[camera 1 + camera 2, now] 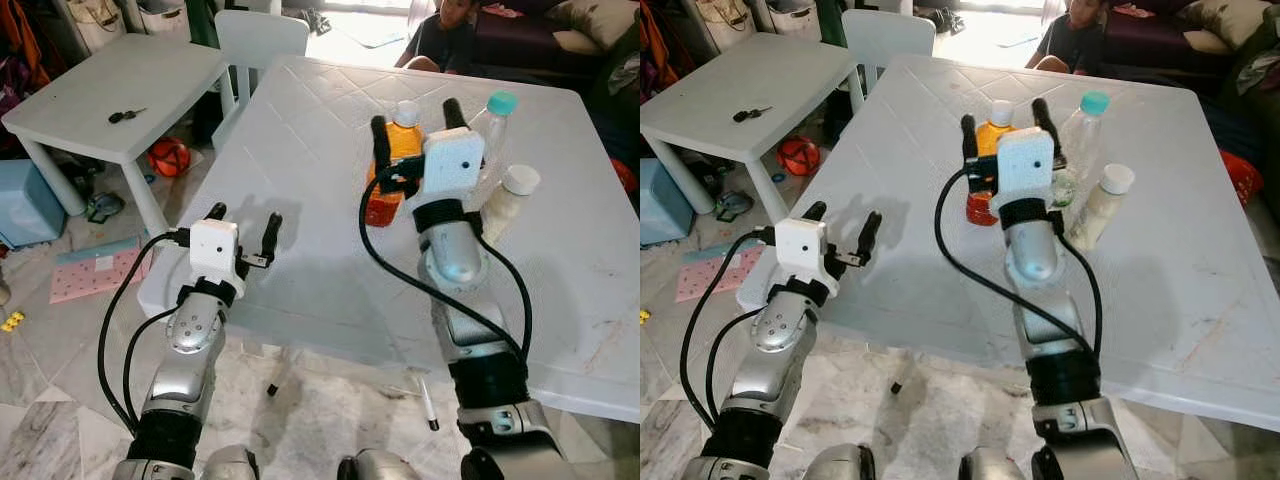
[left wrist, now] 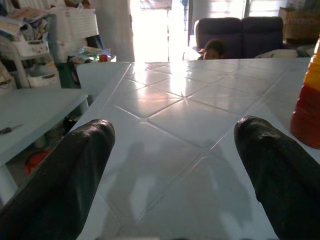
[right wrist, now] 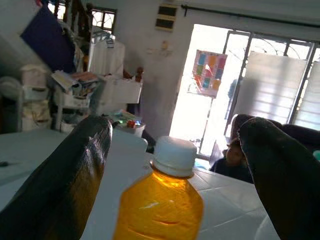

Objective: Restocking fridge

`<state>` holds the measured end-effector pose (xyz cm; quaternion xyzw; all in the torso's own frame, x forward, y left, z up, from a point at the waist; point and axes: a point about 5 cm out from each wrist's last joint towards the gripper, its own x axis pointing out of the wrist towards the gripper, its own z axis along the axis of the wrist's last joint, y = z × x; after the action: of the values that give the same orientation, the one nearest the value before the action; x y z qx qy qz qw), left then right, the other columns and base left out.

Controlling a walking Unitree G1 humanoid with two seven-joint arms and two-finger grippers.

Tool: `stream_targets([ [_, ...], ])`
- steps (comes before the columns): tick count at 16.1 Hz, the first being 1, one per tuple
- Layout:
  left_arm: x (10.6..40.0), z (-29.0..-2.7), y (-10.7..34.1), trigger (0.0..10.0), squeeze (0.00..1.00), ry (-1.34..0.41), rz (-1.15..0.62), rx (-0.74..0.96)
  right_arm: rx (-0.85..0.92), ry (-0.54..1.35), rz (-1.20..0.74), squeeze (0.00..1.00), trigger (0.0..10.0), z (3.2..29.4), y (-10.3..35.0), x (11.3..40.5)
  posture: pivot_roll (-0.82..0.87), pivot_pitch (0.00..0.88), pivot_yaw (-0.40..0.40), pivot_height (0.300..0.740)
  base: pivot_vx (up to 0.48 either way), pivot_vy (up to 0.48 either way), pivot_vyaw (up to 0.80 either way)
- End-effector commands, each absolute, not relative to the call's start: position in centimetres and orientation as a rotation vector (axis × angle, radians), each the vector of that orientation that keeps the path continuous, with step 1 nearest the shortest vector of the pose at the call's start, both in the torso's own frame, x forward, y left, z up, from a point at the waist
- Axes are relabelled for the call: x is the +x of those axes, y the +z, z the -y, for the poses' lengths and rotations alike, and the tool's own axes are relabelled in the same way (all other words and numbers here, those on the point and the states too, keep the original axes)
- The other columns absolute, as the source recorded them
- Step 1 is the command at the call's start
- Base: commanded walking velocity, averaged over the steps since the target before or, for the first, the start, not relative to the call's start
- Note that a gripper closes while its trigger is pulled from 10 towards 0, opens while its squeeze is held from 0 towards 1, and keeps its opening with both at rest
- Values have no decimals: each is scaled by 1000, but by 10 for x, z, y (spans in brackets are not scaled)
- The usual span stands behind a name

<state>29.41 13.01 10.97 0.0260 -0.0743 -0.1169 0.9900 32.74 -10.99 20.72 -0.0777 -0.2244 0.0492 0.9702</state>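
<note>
right hand (image 1: pixel 410 122): fingers spread wide, still short of the juice bottle (image 1: pixel 390 165), not closed on it.
juice bottle: upright on tabletop (image 1: pixel 300 150), long axis vertical, white cap up, directly ahead of right hand beyond its fingertips.
nearer arm: right; not yet ready to close.
left hand (image 1: pixel 243 228): wide, empty, low over near-left tabletop edge, bottle off to its right.
neighbours: clear bottle (image 1: pixel 492 125) and white bottle (image 1: pixel 508 203) just right of the juice; risk of a knock.
far: person (image 1: pixel 445 35) seated.
</note>
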Motion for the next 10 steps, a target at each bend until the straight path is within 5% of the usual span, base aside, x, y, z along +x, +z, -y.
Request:
stream_targets([
  [1,293,-130,111,10000,0,-241,147,54,-164,74,473,0,10000,114,213,330,-29,81,-1,740,0,0,0],
  [9,292,-134,109,10000,0,-253,128,71,-130,68,369,0,10000,122,216,360,-26,98,13,740,0,0,0],
  [10,292,-135,109,10000,0,-251,127,73,-119,74,348,0,8941,120,214,363,-23,95,12,740,0,0,0],
])
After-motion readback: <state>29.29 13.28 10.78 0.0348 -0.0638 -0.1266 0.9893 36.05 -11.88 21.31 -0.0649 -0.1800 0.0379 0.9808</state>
